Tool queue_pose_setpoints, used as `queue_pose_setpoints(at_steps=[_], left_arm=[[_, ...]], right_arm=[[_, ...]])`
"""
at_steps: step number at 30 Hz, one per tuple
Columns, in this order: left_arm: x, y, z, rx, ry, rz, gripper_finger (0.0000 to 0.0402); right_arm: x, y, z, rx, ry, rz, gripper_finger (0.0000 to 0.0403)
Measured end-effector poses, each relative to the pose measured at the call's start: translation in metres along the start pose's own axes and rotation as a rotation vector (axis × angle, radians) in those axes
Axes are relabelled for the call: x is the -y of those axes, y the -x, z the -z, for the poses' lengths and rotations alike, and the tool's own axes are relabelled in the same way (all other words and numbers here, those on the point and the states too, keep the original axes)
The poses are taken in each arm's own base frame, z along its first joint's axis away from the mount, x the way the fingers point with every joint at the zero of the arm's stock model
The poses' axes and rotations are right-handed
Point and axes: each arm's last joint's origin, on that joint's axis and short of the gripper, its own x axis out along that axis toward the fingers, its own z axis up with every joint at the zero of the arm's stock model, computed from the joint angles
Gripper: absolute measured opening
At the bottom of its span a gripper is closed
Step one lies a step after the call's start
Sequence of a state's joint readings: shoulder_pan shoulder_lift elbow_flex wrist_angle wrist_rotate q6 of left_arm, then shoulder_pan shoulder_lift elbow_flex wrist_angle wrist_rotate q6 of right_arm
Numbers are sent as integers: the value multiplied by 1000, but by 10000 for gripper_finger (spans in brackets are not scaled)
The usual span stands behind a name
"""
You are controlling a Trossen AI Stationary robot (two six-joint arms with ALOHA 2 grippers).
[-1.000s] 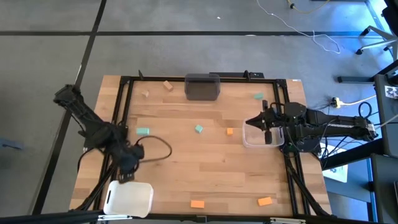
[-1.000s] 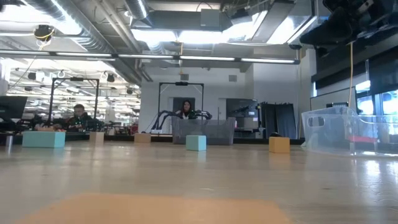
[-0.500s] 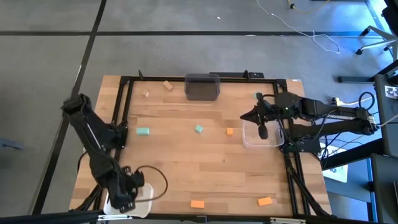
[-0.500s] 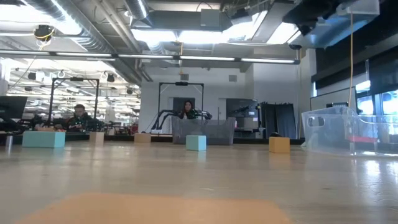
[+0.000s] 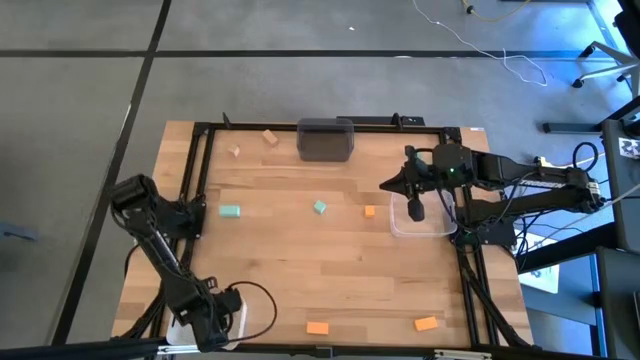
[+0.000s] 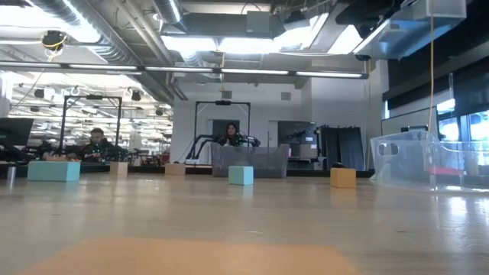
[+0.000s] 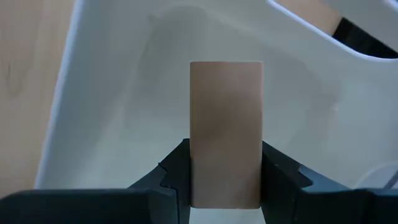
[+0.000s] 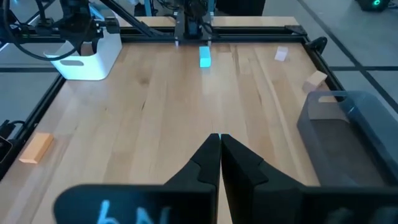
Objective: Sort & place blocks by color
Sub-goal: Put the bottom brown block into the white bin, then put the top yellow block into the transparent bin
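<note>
High view first: at the table's near-left corner our left gripper (image 5: 205, 322) hangs over the white bin (image 7: 112, 124), clamped on 1 tan block (image 7: 225, 134). Mid-table we see 2 teal blocks (image 5: 230, 212) and 1 small orange block (image 5: 370, 211). Our right gripper (image 8: 219, 138), fingers closed and empty, hovers by the clear bin (image 5: 420, 226).

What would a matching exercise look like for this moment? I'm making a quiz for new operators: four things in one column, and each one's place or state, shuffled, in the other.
Things:
1. left gripper
2. right gripper
3. dark grey bin
4. clear bin

Place or state:
A. at the table's far edge
B. shut and empty, above the table
C. under the right arm, at the table's right side
D. gripping a tan block above the white bin

Pairs: 1-D, 2-B, 3-A, 4-C
</note>
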State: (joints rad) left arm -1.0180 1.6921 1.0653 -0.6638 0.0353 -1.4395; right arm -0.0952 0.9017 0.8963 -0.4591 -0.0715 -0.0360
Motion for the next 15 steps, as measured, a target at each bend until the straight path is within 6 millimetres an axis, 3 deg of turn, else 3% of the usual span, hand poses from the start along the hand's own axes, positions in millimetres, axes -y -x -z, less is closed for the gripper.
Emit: queue_pose_setpoints(at_steps=[4,10,15], left_arm=[[0,-1,0,-2,-5,-5,123],[0,-1,0,-3,-6,-5,189],[0,-1,0,-5,-8,-4,204]], right_arm=[[0,0,0,0,0,0,16],[0,0,0,0,-1,0,16],[0,0,0,2,-4,-1,16]])
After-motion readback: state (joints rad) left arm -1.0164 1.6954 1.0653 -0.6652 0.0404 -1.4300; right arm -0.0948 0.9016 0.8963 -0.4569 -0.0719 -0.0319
